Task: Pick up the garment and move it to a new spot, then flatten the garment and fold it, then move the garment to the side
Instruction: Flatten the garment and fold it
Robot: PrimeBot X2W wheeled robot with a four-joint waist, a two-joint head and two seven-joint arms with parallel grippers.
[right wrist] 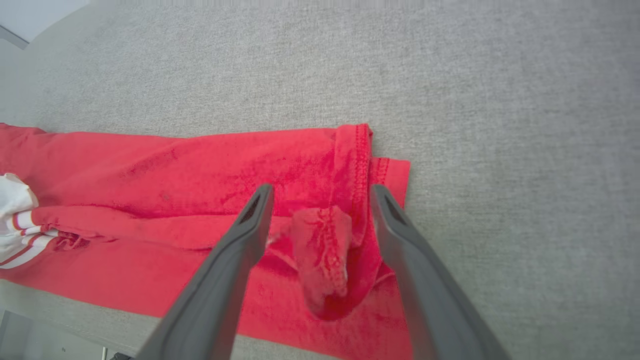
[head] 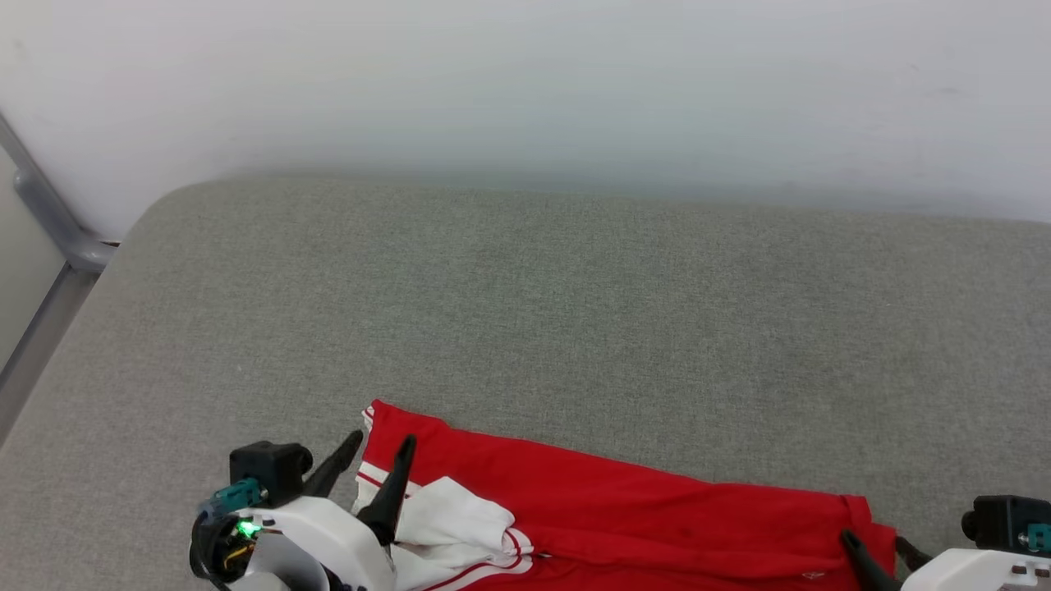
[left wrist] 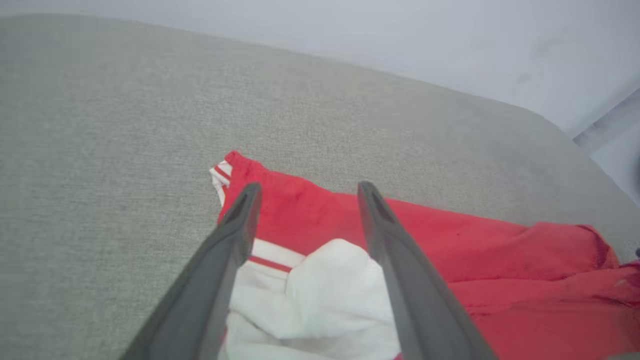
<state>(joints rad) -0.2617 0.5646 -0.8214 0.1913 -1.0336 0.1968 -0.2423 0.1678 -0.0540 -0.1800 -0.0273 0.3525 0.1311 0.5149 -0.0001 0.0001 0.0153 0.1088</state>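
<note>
Head view: the garment (head: 616, 509) lies on the grey woven desk (head: 525, 312) down at six o'clock, its long axis running from ten o'clock to four o'clock; the left pincer (head: 383, 439) sits over the sleeve end at seven o'clock and the right pincer (head: 872, 538) over the far end at five o'clock, so each arm has its own end nearest.

Left wrist view: the fingers are spread apart and clamp nothing; a rumpled white sleeve (left wrist: 335, 280) with red striping bunches between them, and soft red jersey stretches away towards three o'clock.

Right wrist view: the fingers stand apart here too, gripping nothing; a stitched hem (right wrist: 357, 160) is doubled over at twelve o'clock, with a puckered red fold lying between the fingers; I judge flattening that crumple comes next.
</note>
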